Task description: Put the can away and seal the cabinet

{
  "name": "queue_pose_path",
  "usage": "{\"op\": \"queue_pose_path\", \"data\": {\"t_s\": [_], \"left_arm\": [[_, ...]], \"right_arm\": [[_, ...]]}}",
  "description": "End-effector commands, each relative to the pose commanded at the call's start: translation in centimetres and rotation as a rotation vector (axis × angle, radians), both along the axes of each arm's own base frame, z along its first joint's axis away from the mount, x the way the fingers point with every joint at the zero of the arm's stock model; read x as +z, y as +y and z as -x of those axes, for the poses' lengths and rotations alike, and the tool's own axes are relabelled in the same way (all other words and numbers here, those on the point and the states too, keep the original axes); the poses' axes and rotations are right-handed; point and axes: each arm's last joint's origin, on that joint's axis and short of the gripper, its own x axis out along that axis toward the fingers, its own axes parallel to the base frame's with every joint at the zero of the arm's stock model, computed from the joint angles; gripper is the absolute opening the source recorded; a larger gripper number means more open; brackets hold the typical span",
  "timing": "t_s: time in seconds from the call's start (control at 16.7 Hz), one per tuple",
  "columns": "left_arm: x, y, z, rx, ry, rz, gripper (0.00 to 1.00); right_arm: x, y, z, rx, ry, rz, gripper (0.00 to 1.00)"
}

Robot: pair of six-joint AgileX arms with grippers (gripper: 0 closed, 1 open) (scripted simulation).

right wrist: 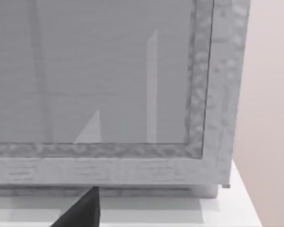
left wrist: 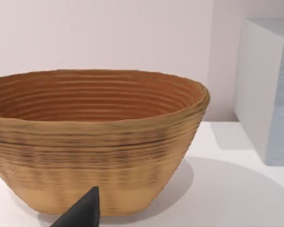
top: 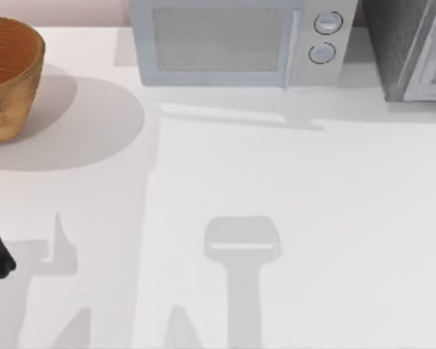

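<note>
1 white table (top: 312, 218) carries everything I can see. At 1 o'clock stands the large dark grey speckled cabinet (top: 396, 43), and my right gripper (right wrist: 83, 210) hangs close in front of its lighter grey framed door panel (right wrist: 94, 71). At 12 o'clock sits the pale grey microwave (top: 225, 43) with 2 round knobs. At 10 o'clock is the brown woven basket (top: 7, 73), with my left gripper (left wrist: 83, 213) just beside it. I cannot tell how far either gripper is open.

Top overhead; wrists low (basket (left wrist: 94, 142), cabinet (right wrist: 132, 94)).
</note>
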Motion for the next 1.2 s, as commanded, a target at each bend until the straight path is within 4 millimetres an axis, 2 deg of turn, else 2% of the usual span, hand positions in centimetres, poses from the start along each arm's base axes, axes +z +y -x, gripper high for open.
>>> {"op": "queue_pose_path", "data": {"t_s": [0.36,0.48,0.6,0.78,0.96,1.08,1.2], "left_arm": [[0.0,0.0,0.0,0.0,0.0,0.0,1.0],[0.0,0.0,0.0,0.0,0.0,0.0,1.0],[0.0,0.0,0.0,0.0,0.0,0.0,1.0],[0.0,0.0,0.0,0.0,0.0,0.0,1.0],[0.0,0.0,0.0,0.0,0.0,0.0,1.0],[0.0,0.0,0.0,0.0,0.0,0.0,1.0],[0.0,0.0,0.0,0.0,0.0,0.0,1.0]], "right_arm": [[0.1,-0.1,-0.1,0.003,0.002,-0.003,1.0],[1.0,-1.0,-0.6,0.008,0.001,0.0,1.0],[2.7,-2.4,-1.4,0.01,-0.001,0.003,1.0],[6.8,-5.0,-2.6,0.005,0.002,-0.002,1.0],[12.3,-7.0,-3.4,-0.003,0.012,-0.018,1.0],[16.6,-7.4,-3.5,-0.008,0.018,-0.029,1.0],[21.1,-7.0,-3.3,-0.01,0.022,-0.037,1.0]]}}
